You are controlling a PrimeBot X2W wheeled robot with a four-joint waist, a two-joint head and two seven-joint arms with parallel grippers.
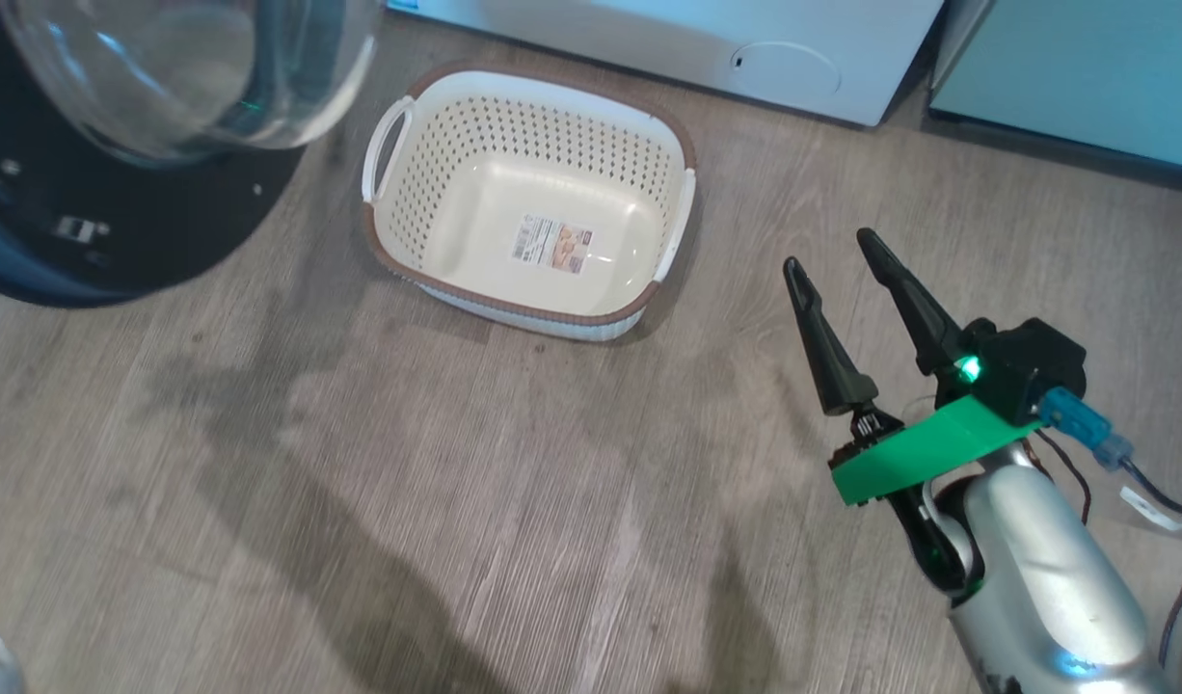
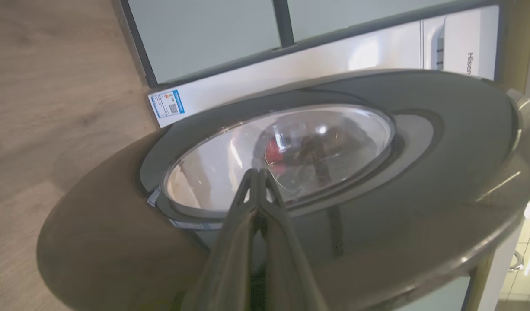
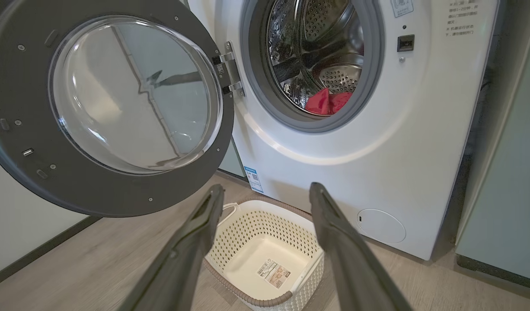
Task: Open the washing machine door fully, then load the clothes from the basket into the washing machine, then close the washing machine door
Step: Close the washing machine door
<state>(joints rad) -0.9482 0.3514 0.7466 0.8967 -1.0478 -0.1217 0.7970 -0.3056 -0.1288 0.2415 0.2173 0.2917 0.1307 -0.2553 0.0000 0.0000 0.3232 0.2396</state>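
— Checking the washing machine door (image 3: 118, 190) first: lying which way from the claws?

— Hanging wide open on its hinge (image 3: 228, 69), left of the drum mouth in the right wrist view, showing its inner face to the room. Sitting straight ahead of the left gripper (image 2: 258, 172), on the glossy outer side. Seeing that claw pressing its fingers (image 2: 230, 242) tight together, holding nothing, pointing at the domed glass (image 2: 230, 164). Touching it or stopping just short: not telling from here.

— And the right gripper (image 1: 829, 249)?

— Hovering over bare floor (image 1: 456, 482), to the right of the basket (image 1: 552, 125), spreading wide, gripping nothing, keeping well apart from the door.

— Picking the nearer arm, then?

— Leaning toward the left one: sitting behind the door, so probably needing only a push toward the washing machine (image 3: 377, 142), swinging about that hinge.

— Checking the containers?

— Finding the basket holding nothing, showing just a sticker (image 1: 550, 243) on its bottom. Spotting the clothes (image 3: 327, 101) bunching red low inside the drum (image 3: 321, 39), seemingly sitting clear of the grey gasket (image 3: 252, 65).
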